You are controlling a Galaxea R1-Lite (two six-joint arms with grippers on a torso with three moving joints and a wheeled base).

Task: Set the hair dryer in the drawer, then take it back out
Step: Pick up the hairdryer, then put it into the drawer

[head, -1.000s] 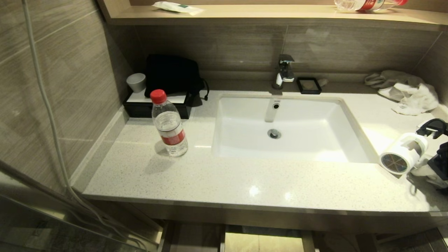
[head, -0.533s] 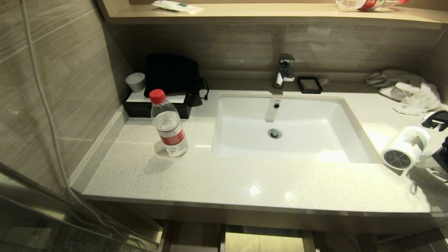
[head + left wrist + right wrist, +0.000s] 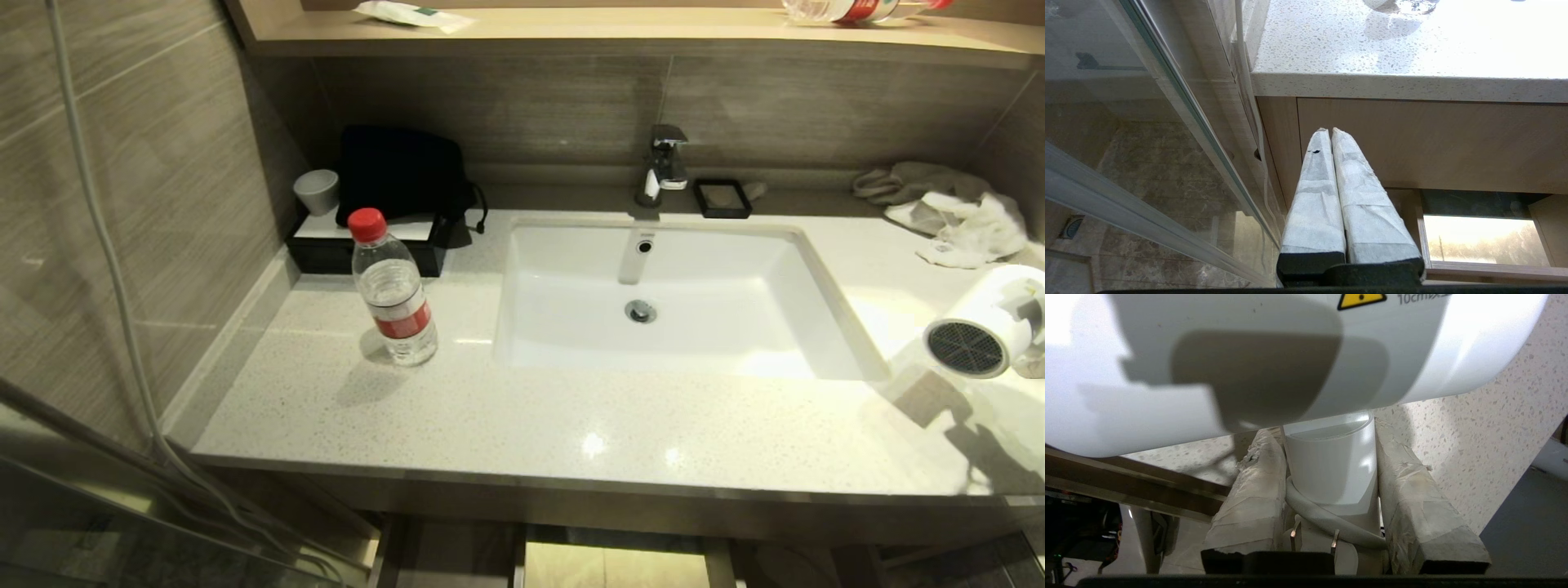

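In the head view the hair dryer (image 3: 984, 327) hangs at the right edge of the frame, clear of the speckled countertop (image 3: 531, 416), its round mesh grille facing forward and left and its shadow falling on the stone below. It sits to the right of the white sink (image 3: 669, 298), with a crumpled towel (image 3: 951, 212) behind it against the wall. A water bottle (image 3: 393, 287) with a red cap stands left of the sink, in front of a black tray (image 3: 359, 245) carrying a black pouch (image 3: 400, 175) and a grey cup (image 3: 317, 192). Part of an open drawer (image 3: 612, 563) shows under the counter's front edge.

The left wrist view shows the left gripper (image 3: 1328, 134) low beside the cabinet, below the counter edge, its two wrapped fingers pressed together with nothing between them.

In the right wrist view the right gripper (image 3: 1327, 437) clamps the dryer's slim handle between its taped fingers (image 3: 1412, 498) (the cord and plug prongs are bunched just behind), the barrel filling the frame beyond.
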